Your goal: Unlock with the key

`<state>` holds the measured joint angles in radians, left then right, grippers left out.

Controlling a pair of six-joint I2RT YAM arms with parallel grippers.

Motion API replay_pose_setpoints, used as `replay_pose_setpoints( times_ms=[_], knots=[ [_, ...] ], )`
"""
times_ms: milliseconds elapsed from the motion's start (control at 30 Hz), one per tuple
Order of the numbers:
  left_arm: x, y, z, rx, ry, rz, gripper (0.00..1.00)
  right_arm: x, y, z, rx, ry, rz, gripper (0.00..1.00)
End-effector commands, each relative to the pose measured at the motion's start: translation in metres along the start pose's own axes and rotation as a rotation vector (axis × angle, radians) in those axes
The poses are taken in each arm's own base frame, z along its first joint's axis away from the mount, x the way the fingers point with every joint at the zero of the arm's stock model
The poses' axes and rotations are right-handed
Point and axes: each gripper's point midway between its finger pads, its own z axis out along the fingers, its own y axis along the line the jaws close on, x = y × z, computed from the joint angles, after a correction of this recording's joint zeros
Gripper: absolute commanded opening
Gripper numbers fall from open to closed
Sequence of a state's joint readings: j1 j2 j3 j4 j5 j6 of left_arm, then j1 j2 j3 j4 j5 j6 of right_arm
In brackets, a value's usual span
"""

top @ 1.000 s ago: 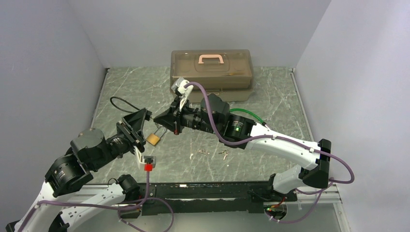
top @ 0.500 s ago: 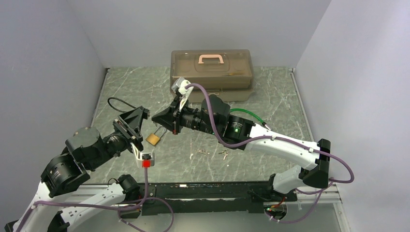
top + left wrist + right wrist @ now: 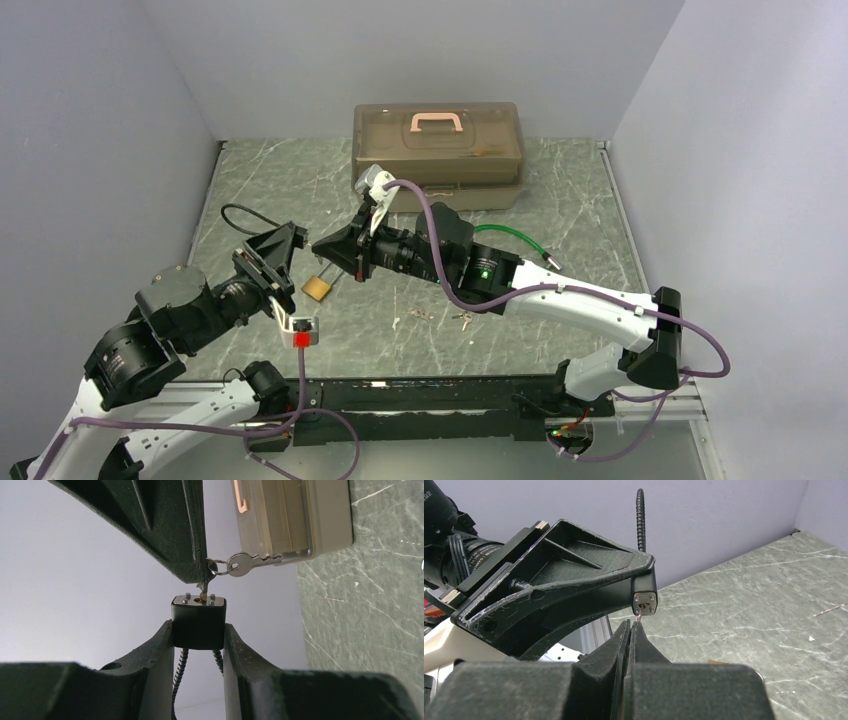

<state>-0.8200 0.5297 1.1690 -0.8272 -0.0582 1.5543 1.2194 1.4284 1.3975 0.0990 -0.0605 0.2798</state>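
**Key tip at the keyway, both claws clamped**

The right gripper [image 3: 630, 629] has its fingers pressed together on the bow of a small key [image 3: 204, 587]. Only the key's short blade shows past the fingertips. The blade points away from the right arm and toward the left one, roughly in line with the lock body's long axis and tilted a little. Its tip sits at the keyhole; how deep it goes cannot be told.

A ring [image 3: 218, 568] at the bow carries a spare key [image 3: 246, 562], which hangs down toward the table.

The left gripper [image 3: 198, 630] clamps the black lock body [image 3: 198, 614] by its two sides, held above the table [image 3: 560, 230] with the keyhole face turned to the right gripper. The lock's cable [image 3: 243, 209] leaves the far end between the fingers and loops back.

On the table below lies a brass padlock [image 3: 317, 287], with loose keys [image 3: 462, 320] nearer the arms. A toolbox [image 3: 437, 145] stands at the back.
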Motion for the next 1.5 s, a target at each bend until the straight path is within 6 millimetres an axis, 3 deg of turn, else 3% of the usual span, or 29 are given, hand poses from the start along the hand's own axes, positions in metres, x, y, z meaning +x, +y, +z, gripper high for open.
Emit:
replay_pose_setpoints(
  times_ms=[0, 233, 767, 1000, 1233, 1467],
  knots=[
    [-0.013, 0.035, 0.002, -0.113, -0.075, -0.056, 0.00, -0.012, 0.021, 0.002, -0.071, -0.065, 0.004, 0.00],
    [-0.015, 0.028, 0.003, -0.091, -0.083, 0.009, 0.00, -0.019, 0.023, 0.002, -0.076, -0.089, 0.001, 0.00],
    [-0.021, 0.043, 0.002, -0.130, -0.116, -0.002, 0.00, -0.010, 0.022, 0.014, -0.078, -0.072, 0.001, 0.00],
    [-0.026, 0.040, 0.005, -0.120, -0.142, 0.034, 0.00, -0.013, 0.020, 0.022, -0.071, -0.084, -0.012, 0.00],
    [-0.038, 0.021, 0.005, -0.090, -0.201, 0.140, 0.00, -0.019, 0.020, 0.020, -0.073, -0.104, -0.025, 0.00],
    [-0.045, 0.026, -0.001, -0.128, -0.235, 0.145, 0.00, -0.010, 0.017, 0.021, -0.070, -0.095, -0.016, 0.00]
  ],
)
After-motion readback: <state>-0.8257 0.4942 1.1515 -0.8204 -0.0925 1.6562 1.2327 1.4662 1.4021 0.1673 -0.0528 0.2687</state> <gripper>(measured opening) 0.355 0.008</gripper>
